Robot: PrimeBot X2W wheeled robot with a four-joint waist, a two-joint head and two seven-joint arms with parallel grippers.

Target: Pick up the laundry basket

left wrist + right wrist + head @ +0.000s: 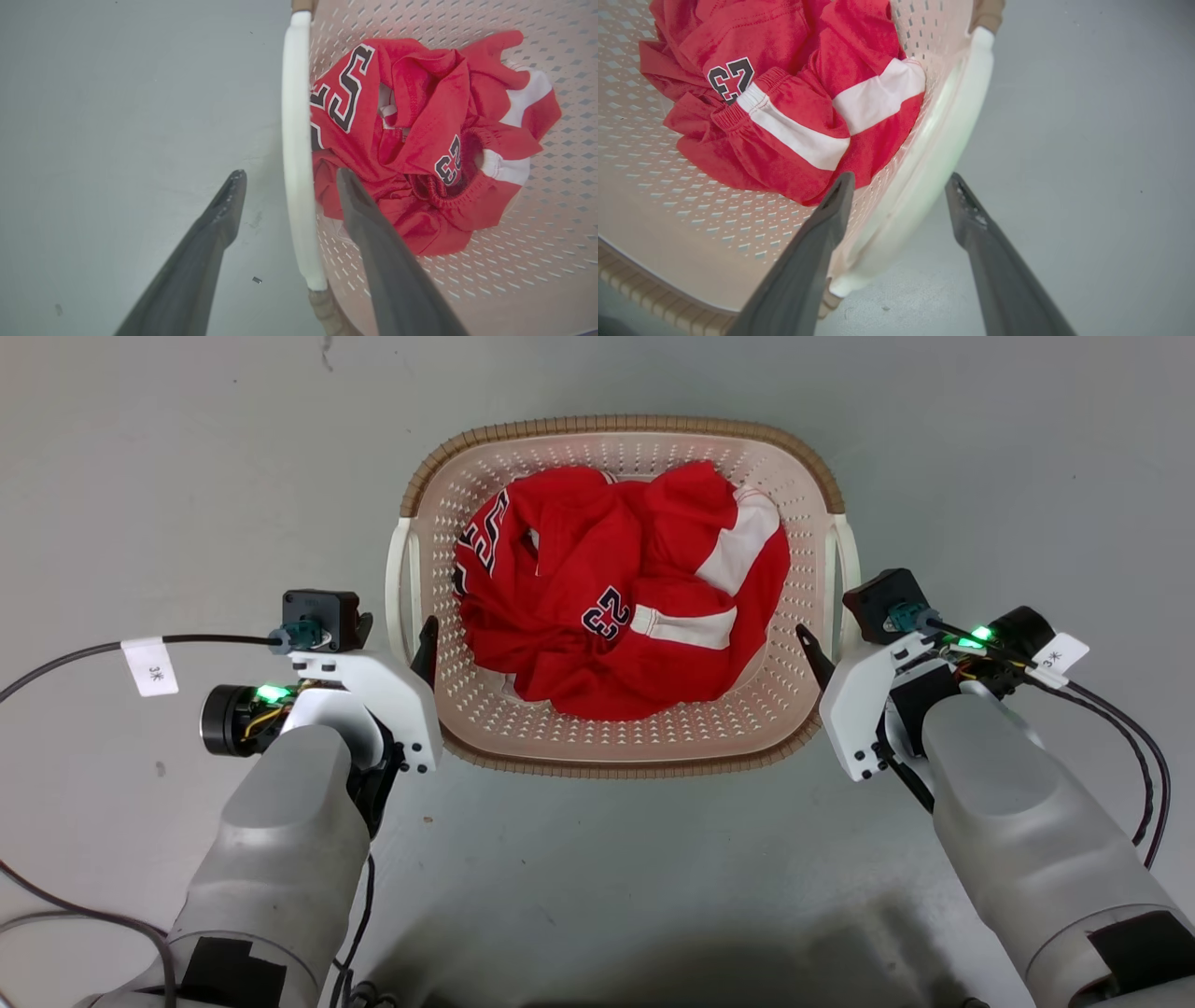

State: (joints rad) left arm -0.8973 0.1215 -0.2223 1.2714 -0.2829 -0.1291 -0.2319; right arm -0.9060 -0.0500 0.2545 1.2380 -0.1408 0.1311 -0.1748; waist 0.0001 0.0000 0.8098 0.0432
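The laundry basket [616, 427] stands on the grey floor, cream and perforated with a brown woven-look rim, and holds crumpled red sports clothes [616, 588]. My left gripper [411, 639] is open at its left side. In the left wrist view my left gripper [289, 175] straddles the white left handle [296, 140], one finger outside over the floor and one inside over the clothes. My right gripper [826, 639] is open at the right side. In the right wrist view my right gripper [900, 177] straddles the white right handle [952, 126] the same way.
Bare grey floor [187, 476] surrounds the basket on all sides. Black cables [75, 653] trail from both wrists out to the left and right edges. My own shadow falls on the floor at the bottom middle.
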